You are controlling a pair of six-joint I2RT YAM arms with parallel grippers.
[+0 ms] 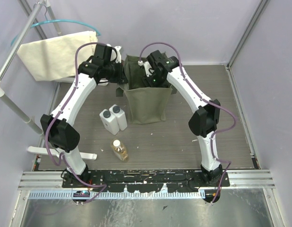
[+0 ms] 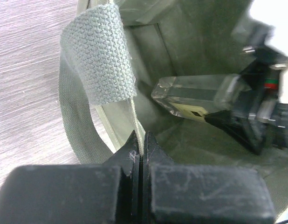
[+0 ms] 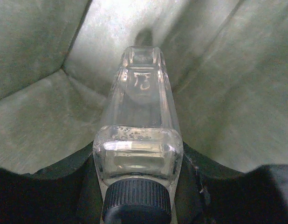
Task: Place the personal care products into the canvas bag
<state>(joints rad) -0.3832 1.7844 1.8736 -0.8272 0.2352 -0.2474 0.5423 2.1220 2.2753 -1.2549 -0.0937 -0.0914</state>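
Looking down from the top camera, I see the canvas bag (image 1: 146,106) standing open at the far middle of the table (image 1: 193,142), with both arms reaching to its mouth. The left gripper (image 1: 118,72) is at the bag's left rim. The right gripper (image 1: 149,71) dips inside the opening, and from here I cannot tell how either one's fingers are set. Three products are outside the bag. The two white bottles (image 1: 113,118) stand touching each other just left of it, and the white-capped amber bottle (image 1: 119,150) lies nearer the arm bases.

On the left wrist camera, the left gripper (image 2: 140,156) has its fingers pinched tight on the edge of the bag's fabric, beside the handle strap (image 2: 99,60), so I judge it is holding the mouth open. Beyond it, the dark-capped clear bottle (image 2: 195,95) hangs inside the bag, in the right gripper (image 2: 246,123).

On the right wrist camera, the right gripper (image 3: 138,186) clamps that bottle near its cap, base pointing down into the bag (image 3: 37,135). The visible lining is bare.

By my reckoning, nothing is delivered yet. This first bottle needs releasing, and three remain to fetch.
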